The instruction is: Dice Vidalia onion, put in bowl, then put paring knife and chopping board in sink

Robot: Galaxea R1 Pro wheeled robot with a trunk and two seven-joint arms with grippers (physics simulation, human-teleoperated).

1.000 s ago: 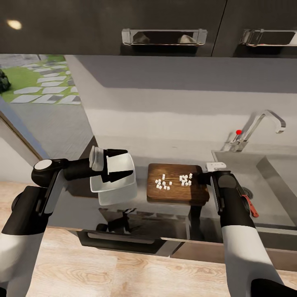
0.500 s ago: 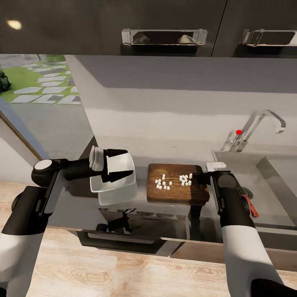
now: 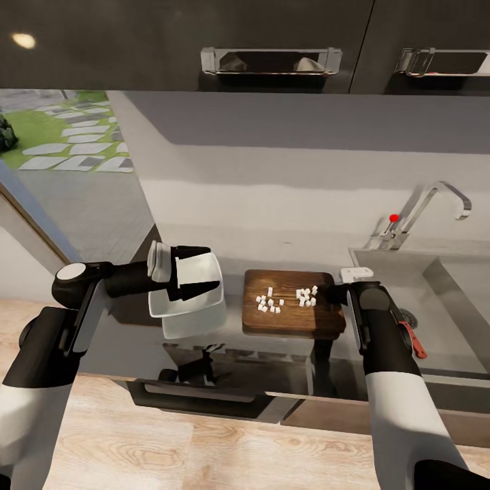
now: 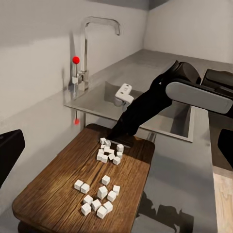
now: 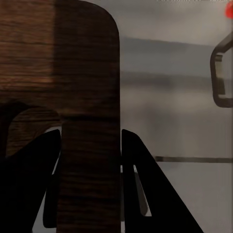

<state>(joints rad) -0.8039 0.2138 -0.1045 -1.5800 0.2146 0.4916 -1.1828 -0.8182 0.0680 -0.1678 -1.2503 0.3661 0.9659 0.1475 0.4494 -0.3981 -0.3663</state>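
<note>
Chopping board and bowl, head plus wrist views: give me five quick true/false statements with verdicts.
1. The white onion dice lie on the chopping board. True.
2. The left gripper is open and empty above the bowl, beside the board. True.
3. The bowl already holds the diced onion. False: the bowl's visible inside is bare, and the cubes lie on the board.
4. The right gripper hangs over the sink, clear of the board. False: it is at the board's sink-side end, and the right wrist view shows a finger on each side of the board's edge.
5. The tap has a red knob. True.
</note>
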